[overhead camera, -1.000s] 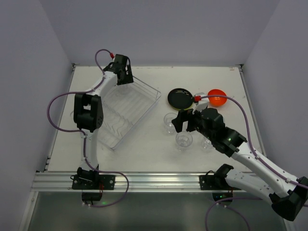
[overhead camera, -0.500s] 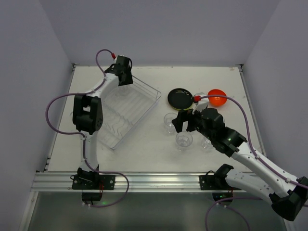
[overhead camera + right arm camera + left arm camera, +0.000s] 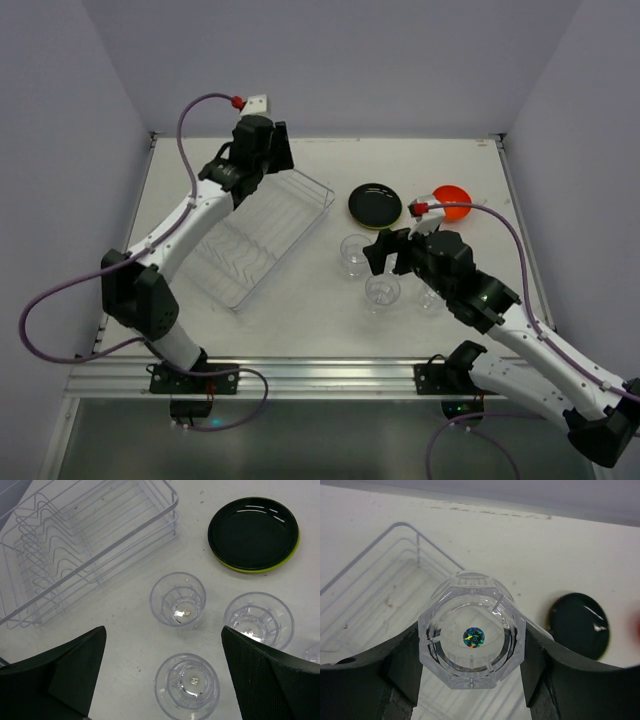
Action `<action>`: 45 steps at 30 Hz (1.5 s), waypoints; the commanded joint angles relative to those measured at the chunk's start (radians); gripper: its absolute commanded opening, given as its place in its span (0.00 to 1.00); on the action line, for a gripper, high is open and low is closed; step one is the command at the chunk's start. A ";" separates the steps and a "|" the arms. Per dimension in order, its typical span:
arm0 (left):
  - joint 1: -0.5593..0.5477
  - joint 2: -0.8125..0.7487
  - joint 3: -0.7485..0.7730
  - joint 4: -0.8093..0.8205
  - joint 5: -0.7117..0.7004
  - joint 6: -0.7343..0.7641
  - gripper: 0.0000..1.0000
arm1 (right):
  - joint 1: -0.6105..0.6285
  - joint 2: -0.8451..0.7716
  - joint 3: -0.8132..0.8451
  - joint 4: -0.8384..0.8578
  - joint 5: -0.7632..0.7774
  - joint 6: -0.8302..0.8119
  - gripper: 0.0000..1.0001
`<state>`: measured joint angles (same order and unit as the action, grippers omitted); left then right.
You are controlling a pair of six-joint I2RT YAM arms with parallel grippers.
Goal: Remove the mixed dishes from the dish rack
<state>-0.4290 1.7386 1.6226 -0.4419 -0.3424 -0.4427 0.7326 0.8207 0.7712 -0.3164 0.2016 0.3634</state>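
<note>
My left gripper (image 3: pixel 264 152) is shut on a clear plastic cup (image 3: pixel 472 637) and holds it in the air above the far corner of the wire dish rack (image 3: pixel 255 235), whose wires also show in the left wrist view (image 3: pixel 370 595). The rack looks empty. My right gripper (image 3: pixel 386 250) is open and empty, hovering over three clear cups (image 3: pixel 178 599) (image 3: pixel 258 616) (image 3: pixel 187 686) standing on the table. The black plate (image 3: pixel 375 203) lies on the lime-green plate (image 3: pixel 280 566). The orange-red bowl (image 3: pixel 452 200) sits to its right.
A fourth clear cup (image 3: pixel 312 652) shows partly at the right edge of the right wrist view. The rack lies at an angle on the left half of the table. Grey walls close in the far and side edges.
My left arm has risen and swung right, lifting the clear cup out of the rack's far corner. My right gripper has stayed over the cups.
</note>
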 commanded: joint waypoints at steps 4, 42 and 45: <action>-0.088 -0.425 -0.386 0.513 0.296 -0.151 0.00 | -0.015 -0.149 -0.068 0.167 -0.008 0.017 0.99; -0.384 -0.697 -1.126 1.473 0.606 -0.837 0.00 | -0.128 0.000 -0.006 0.813 -0.990 0.373 0.27; -0.384 -0.717 -1.116 1.412 0.585 -0.809 0.00 | -0.122 -0.005 -0.016 0.836 -0.993 0.356 0.05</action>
<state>-0.8074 1.0424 0.4953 0.9695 0.2741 -1.2755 0.6006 0.8227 0.7311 0.4206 -0.7792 0.7605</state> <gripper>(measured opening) 0.680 0.132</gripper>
